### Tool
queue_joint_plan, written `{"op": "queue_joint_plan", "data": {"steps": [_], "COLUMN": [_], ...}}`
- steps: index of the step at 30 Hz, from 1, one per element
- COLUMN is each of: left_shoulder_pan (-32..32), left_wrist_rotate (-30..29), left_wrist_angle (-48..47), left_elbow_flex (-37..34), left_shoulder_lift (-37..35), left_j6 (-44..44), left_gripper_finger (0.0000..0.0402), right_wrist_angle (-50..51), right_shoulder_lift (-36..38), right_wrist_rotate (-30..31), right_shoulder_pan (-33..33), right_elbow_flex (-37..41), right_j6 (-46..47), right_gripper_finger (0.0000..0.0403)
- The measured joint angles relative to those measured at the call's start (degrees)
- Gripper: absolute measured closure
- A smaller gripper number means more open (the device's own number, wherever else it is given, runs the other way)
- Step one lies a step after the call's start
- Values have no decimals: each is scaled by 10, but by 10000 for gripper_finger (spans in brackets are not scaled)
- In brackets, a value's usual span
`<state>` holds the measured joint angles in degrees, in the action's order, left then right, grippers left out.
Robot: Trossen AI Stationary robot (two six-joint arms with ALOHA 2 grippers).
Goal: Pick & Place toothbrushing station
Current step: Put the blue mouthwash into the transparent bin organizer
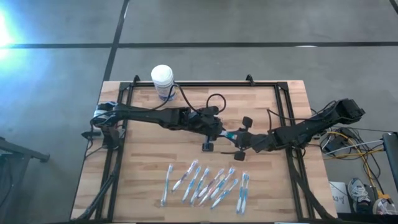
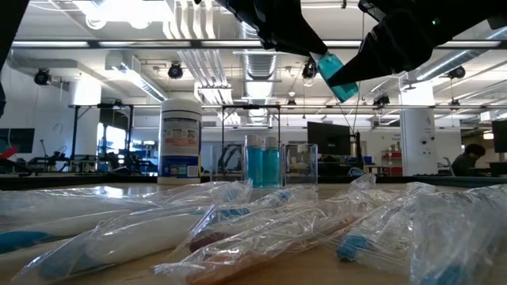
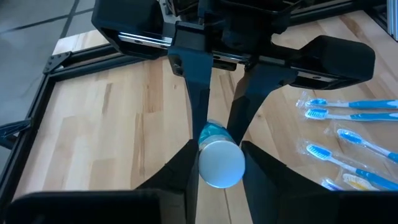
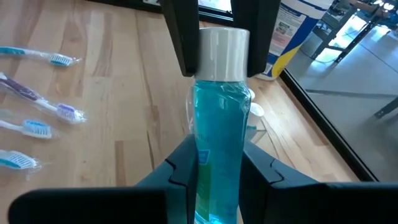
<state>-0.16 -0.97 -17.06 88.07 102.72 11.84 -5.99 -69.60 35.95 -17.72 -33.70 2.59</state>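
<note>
A small bottle of blue liquid [image 4: 217, 124] with a silver cap is clamped between both grippers above the table centre: the right gripper [image 4: 217, 165] grips its body, while the left gripper [image 3: 217, 158] is closed about its capped end. The toothbrushing station [image 2: 279, 165], a clear plastic holder, stands on the table beyond the wrapped toothbrushes [image 1: 205, 183]. It is judged light, rigid and slippery, best taken by its walls.
</note>
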Motion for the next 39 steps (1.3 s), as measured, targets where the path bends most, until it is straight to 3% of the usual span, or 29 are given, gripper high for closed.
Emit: {"op": "queue_joint_plan", "data": {"steps": [21,32,39], "left_shoulder_pan": [5,40,66], "left_wrist_rotate": [-5,-22,-15], "left_wrist_angle": [-39,-237,-262], "left_elbow_flex": [0,61,64], "left_shoulder_lift": [-11,-47,-42], "left_j6": [3,37,66], "left_gripper_finger": [307,307,307], "right_wrist_angle": [-7,-3,-46], "right_shoulder_lift": [1,2,17], "right_wrist_rotate": [17,20,-1], "right_shoulder_pan": [0,0,-7], "right_elbow_flex": [2,2,7], "right_j6": [-3,-5,-29], "right_gripper_finger": [200,206,240]}}
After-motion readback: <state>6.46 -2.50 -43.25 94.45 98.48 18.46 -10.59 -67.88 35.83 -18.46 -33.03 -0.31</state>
